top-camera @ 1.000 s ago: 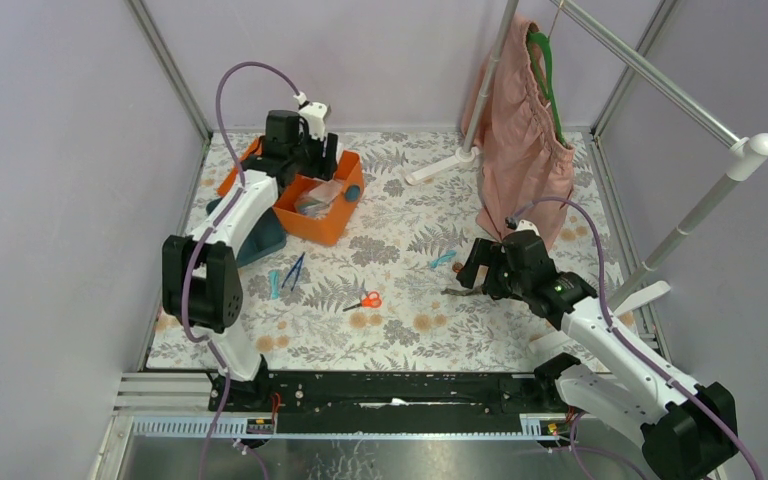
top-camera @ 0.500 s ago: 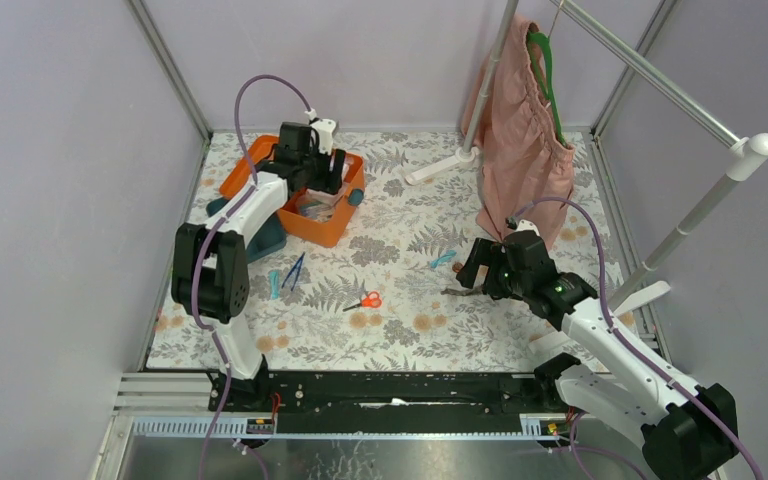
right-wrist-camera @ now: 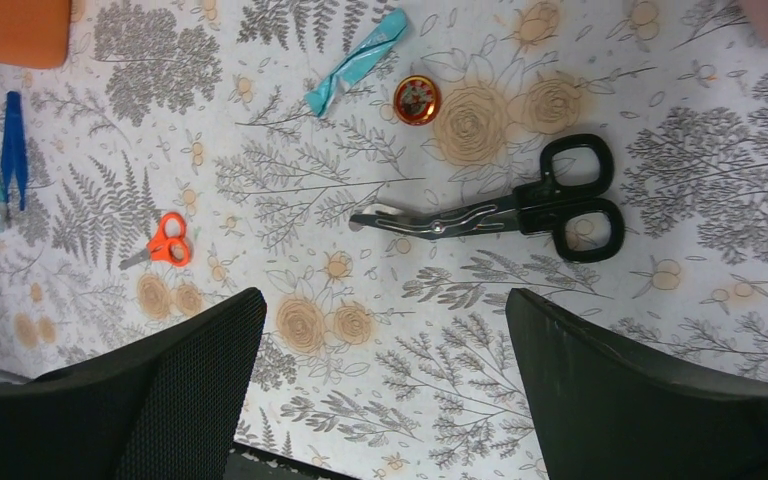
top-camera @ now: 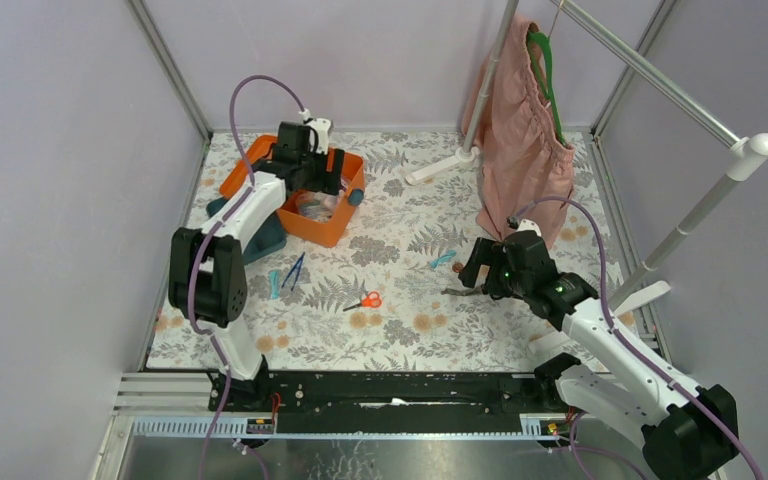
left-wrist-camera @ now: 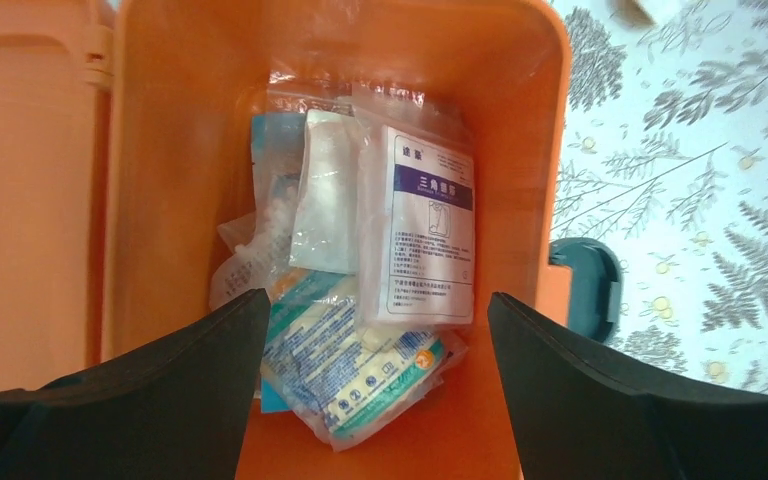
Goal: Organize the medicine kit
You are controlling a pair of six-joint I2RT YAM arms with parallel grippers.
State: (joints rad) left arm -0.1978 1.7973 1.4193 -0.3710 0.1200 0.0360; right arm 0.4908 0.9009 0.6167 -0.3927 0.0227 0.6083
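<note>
The lid of the medicine kit is up, so the way in from the top is free. The left gripper hangs over it, fingers wide. Packets cover most of the floor, with orange walls close on both sides. The right gripper, also wide, has bare mat under it. Black shears lie just ahead, with room between them and the orange scissors. A pink garment blocks the back right.

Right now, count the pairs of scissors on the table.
2. The orange-handled scissors lie mid-table; the black shears lie below the right tool. Others may hide under the packets in the medicine kit.
</note>
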